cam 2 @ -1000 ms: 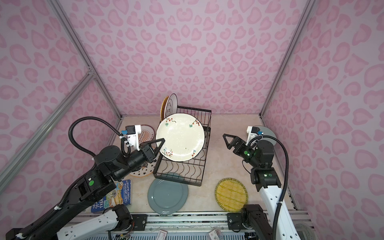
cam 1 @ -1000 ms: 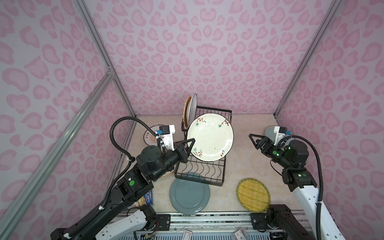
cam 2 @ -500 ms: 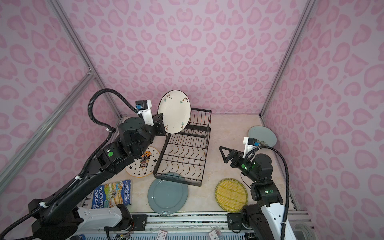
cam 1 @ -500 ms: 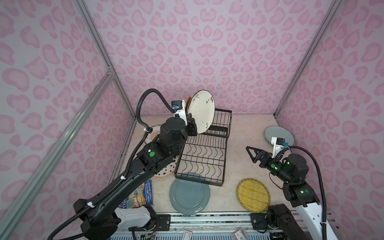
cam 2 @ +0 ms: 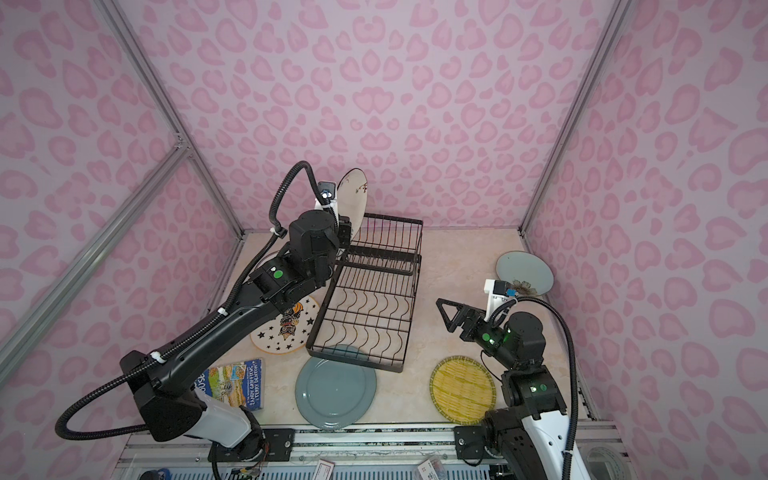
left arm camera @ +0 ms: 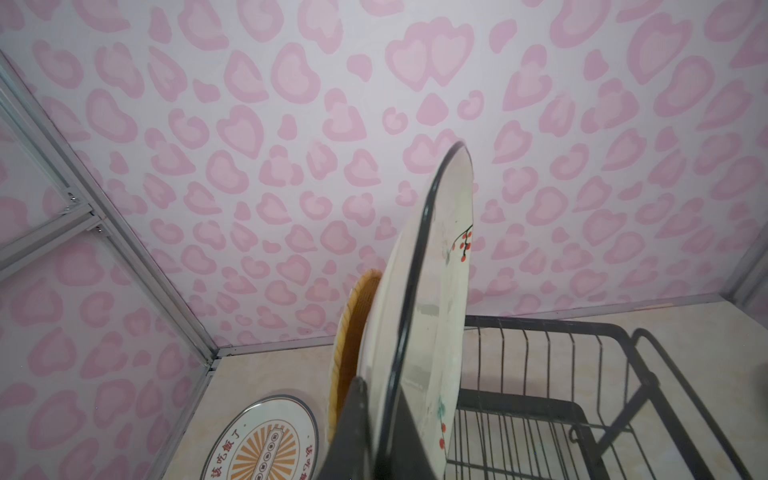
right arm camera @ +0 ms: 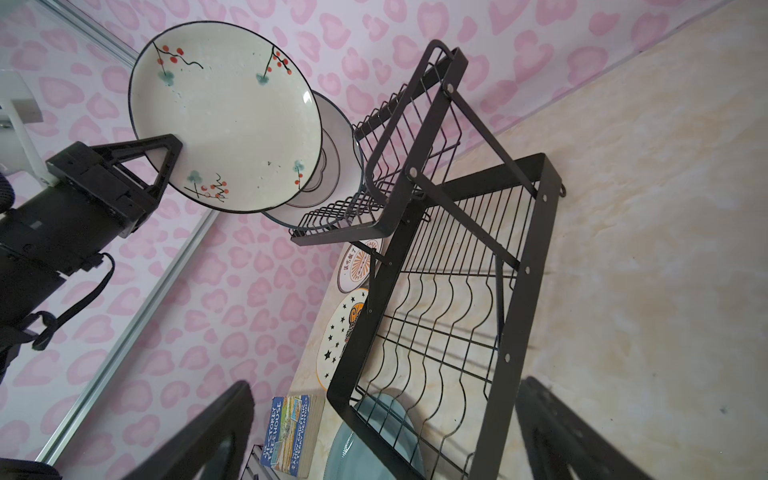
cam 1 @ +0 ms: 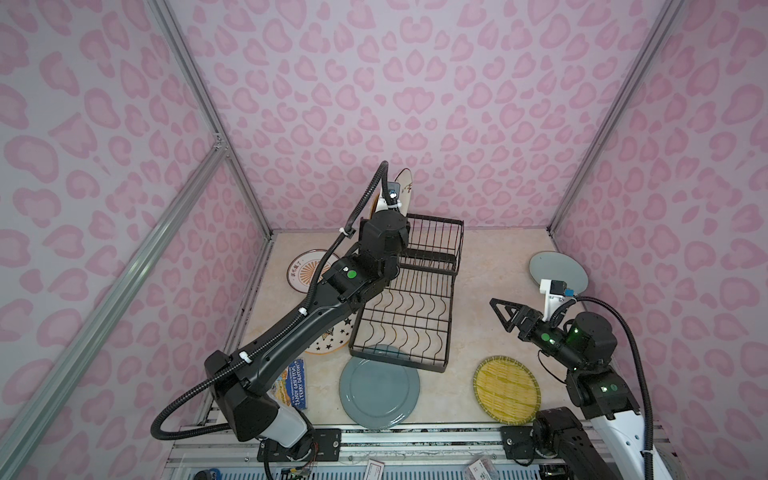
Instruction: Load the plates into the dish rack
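My left gripper (right arm camera: 166, 160) is shut on the rim of a white plate with red berry sprigs (right arm camera: 224, 124), held upright on edge. In both top views the plate (cam 1: 406, 187) (cam 2: 353, 195) hangs at the far left end of the black dish rack (cam 1: 415, 299), just above its raised basket. A dark-rimmed white plate (right arm camera: 338, 158) and an orange woven plate (left arm camera: 353, 324) stand in the basket right behind it. My right gripper (cam 1: 503, 309) is open and empty, above the table to the right of the rack.
Flat on the table lie a teal-grey plate (cam 1: 378, 386) tucked under the rack's near edge, a yellow woven plate (cam 1: 507, 384), a pale blue plate (cam 1: 557, 272), a sunburst plate (cam 1: 305, 270) and a star plate (cam 1: 328, 340). A blue book (cam 1: 291, 382) lies near left.
My left arm carried the sprig plate from over the rack's middle to its far end and turned it on edge. The right arm drew back toward the near side, staying open.
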You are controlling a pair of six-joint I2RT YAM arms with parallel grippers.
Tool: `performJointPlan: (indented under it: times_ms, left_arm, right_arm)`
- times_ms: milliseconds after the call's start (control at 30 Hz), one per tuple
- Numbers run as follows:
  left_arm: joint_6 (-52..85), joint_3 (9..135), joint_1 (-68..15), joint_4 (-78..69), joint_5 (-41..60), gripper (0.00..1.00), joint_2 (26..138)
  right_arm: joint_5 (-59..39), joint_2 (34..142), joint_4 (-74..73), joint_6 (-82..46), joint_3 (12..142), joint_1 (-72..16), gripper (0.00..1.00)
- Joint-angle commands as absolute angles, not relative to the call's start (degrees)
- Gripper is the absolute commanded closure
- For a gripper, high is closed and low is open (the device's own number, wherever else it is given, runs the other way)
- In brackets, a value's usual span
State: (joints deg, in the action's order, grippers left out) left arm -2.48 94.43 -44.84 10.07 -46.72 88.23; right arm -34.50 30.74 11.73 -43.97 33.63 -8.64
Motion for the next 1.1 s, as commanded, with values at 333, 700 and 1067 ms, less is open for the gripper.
performJointPlan:
  times_ms: [333, 700, 1067]
  left_arm:
    - [-5.96, 93.45, -42.53, 1.12, -45.78, 0.96, 92.19]
    - [-4.05, 94.98, -42.99, 3.32, -46.02, 0.96, 95.82]
    - [-10.17, 101.34, -46.65, 0.6, -53.94, 0.96, 96.63]
  right_arm:
    - [-28.27, 32.34, 14.02, -44.39, 35.5, -15.14, 0.02]
    - [-27.55, 31.81, 16.69, -42.85, 35.87, -16.3, 0.02]
    - [-28.32, 31.86, 15.21, -42.98, 34.38, -16.45, 0.02]
